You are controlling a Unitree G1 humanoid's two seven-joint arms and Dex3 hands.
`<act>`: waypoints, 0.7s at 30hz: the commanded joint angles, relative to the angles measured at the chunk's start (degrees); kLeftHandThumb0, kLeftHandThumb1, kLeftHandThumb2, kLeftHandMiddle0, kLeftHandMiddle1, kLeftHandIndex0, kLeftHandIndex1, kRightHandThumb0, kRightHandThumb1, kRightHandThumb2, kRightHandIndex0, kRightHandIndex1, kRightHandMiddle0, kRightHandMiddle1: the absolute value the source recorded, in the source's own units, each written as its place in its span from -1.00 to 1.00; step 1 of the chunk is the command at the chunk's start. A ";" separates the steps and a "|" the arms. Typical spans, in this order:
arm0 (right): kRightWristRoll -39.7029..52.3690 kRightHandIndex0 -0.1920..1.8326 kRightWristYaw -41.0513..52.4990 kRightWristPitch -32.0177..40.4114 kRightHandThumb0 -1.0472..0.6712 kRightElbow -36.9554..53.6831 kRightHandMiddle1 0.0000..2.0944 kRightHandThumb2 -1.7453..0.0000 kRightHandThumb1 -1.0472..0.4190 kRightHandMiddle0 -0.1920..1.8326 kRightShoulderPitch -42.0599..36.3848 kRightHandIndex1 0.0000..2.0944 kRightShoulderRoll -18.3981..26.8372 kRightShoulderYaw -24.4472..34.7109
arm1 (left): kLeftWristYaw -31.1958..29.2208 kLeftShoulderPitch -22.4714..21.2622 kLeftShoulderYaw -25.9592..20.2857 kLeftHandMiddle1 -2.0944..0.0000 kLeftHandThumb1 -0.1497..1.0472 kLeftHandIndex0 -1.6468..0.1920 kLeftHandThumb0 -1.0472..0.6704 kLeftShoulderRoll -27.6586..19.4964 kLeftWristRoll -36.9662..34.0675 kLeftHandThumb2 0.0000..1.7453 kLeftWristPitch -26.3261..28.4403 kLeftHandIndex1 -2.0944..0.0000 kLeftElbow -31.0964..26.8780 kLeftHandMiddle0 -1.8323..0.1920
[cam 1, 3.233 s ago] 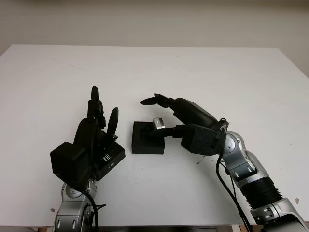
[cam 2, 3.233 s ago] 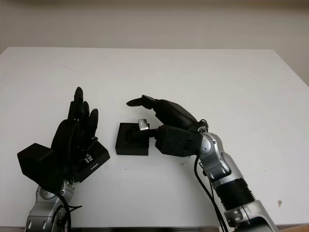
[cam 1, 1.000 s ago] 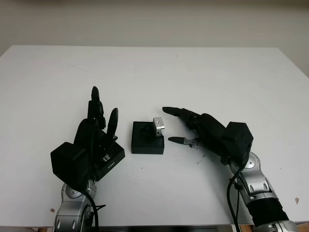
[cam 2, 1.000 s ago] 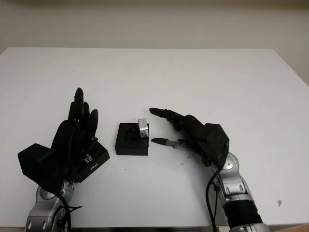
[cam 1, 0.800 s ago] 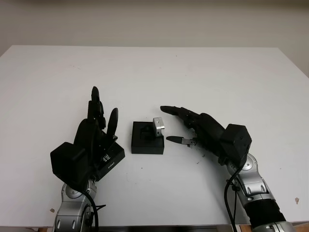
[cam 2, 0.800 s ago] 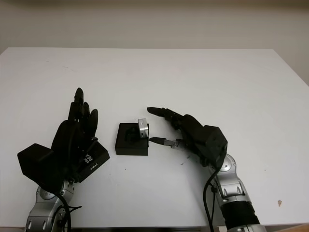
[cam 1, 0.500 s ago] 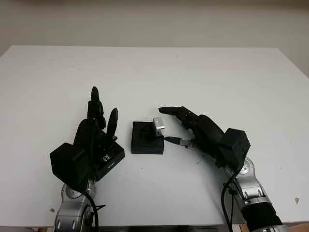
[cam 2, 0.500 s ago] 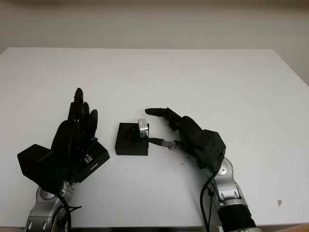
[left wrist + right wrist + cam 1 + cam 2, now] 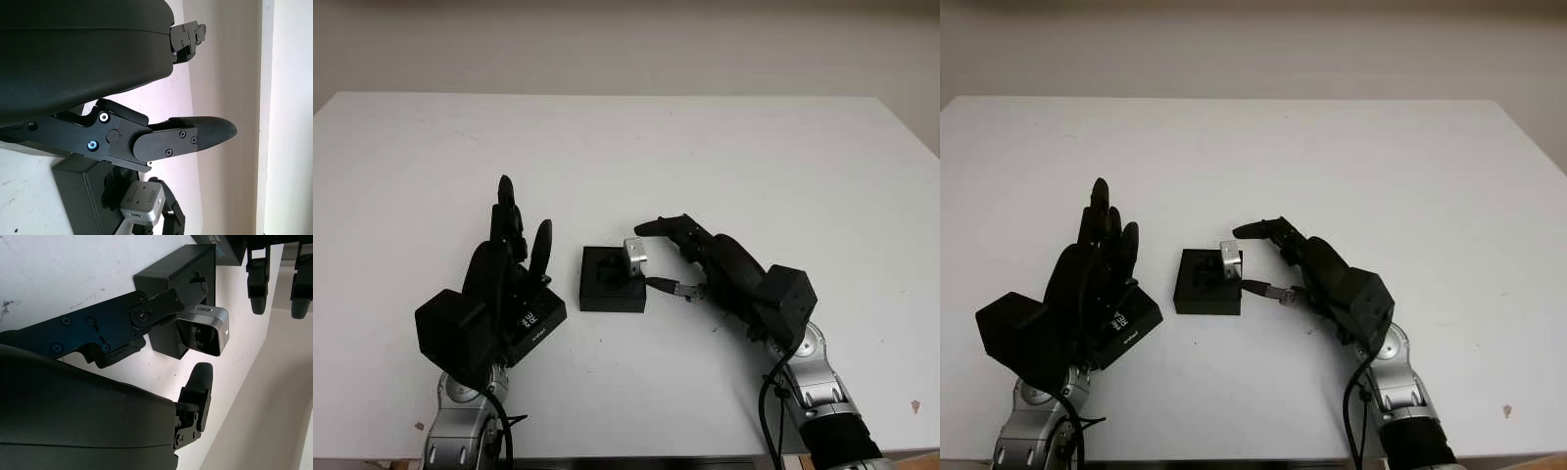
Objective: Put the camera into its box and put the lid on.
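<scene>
My right hand [image 9: 677, 257] sits just right of the black box [image 9: 610, 279] on the white table [image 9: 705, 147], open and holding nothing, one fingertip [image 9: 656, 282] by the box's wall. The silver camera [image 9: 635, 251] stands tilted at the box's right edge. My left hand [image 9: 504, 279] rests over the lid [image 9: 536, 318], grip indiscernible.
</scene>
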State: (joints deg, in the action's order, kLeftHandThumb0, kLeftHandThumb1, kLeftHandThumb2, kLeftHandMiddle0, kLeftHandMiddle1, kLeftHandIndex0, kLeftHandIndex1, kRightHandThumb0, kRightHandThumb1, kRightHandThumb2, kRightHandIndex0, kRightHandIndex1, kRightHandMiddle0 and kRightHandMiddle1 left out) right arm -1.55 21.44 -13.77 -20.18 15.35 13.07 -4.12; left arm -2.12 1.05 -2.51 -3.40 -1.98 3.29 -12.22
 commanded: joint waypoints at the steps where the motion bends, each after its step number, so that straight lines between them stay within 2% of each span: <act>1: -0.55 -0.75 0.03 -0.77 -0.37 0.50 0.08 0.94 -0.83 -0.77 -0.35 -0.95 0.37 -0.53 | -0.07 -0.01 0.00 0.97 1.00 1.00 -0.59 -0.07 0.07 -0.38 -0.28 0.98 0.24 1.00; 18: -1.76 -0.74 -0.43 -2.36 -0.39 -0.33 0.13 0.94 -0.82 -0.78 0.14 -0.94 -0.61 -1.89 | 0.04 -0.04 0.00 0.97 1.00 1.00 -0.58 -0.04 0.33 -0.38 -0.42 0.97 0.45 1.00; 21: -2.01 -0.73 -0.69 -3.22 -0.41 -0.93 0.19 0.94 -0.82 -0.78 0.46 -0.94 -0.77 -2.15 | 0.07 -0.07 0.02 0.97 1.00 1.00 -0.58 0.00 0.33 -0.39 -0.38 0.97 0.49 1.00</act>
State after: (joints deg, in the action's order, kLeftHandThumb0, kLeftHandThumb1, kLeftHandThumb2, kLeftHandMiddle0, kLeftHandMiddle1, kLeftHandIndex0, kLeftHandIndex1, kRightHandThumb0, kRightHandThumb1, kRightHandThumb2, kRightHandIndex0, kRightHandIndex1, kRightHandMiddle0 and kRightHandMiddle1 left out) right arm -3.66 20.95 -16.14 -20.93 15.36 12.55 -6.15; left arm -1.96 1.05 -2.47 -3.38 -1.61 3.31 -12.21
